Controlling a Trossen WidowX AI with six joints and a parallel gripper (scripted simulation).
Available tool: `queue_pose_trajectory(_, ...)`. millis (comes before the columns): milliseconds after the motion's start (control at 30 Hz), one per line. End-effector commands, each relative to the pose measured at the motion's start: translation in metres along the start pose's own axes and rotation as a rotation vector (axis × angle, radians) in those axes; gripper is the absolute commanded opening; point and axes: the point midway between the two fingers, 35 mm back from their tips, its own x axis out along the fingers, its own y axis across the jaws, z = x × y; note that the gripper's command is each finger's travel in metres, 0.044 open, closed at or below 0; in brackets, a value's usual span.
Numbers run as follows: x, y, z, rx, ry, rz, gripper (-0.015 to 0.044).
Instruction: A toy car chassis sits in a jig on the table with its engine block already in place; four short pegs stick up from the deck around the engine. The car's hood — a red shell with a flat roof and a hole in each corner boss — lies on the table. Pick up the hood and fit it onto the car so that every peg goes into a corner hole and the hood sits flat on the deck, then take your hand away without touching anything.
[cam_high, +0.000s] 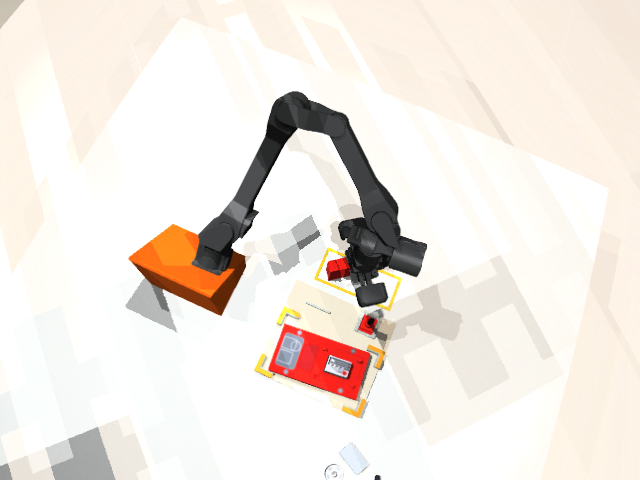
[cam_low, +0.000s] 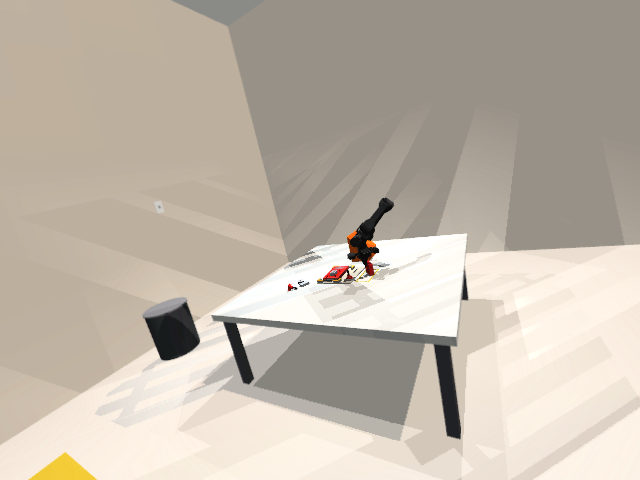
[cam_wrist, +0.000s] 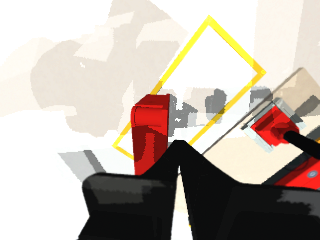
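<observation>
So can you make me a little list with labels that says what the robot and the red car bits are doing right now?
gripper: shut, nothing between the fingers
hood: red shell standing on edge in the yellow outline, beside the gripper, not held
car: red chassis in its jig, engine block in place
hood on car: not yet
arm base: orange block
table: white
also nearby: small red button by the jig

Seen from above, the arm's base (cam_high: 170, 255) stands at nine o'clock on the table (cam_high: 516, 258). The hood (cam_high: 338, 268) lies inside the outlined rectangle (cam_high: 394, 291), under the gripper (cam_high: 363, 281). The chassis (cam_high: 320, 361) sits in its jig (cam_high: 264, 367) at six o'clock from the hood.
</observation>
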Motion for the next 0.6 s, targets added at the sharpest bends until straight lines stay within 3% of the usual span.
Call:
queue_pose_trajectory(0,0.001,0.003,-0.002,0.008,0.004,0.002,0.0000)
queue_pose_trajectory(567,0.001,0.015,-0.002,0.008,0.004,0.002,0.0000)
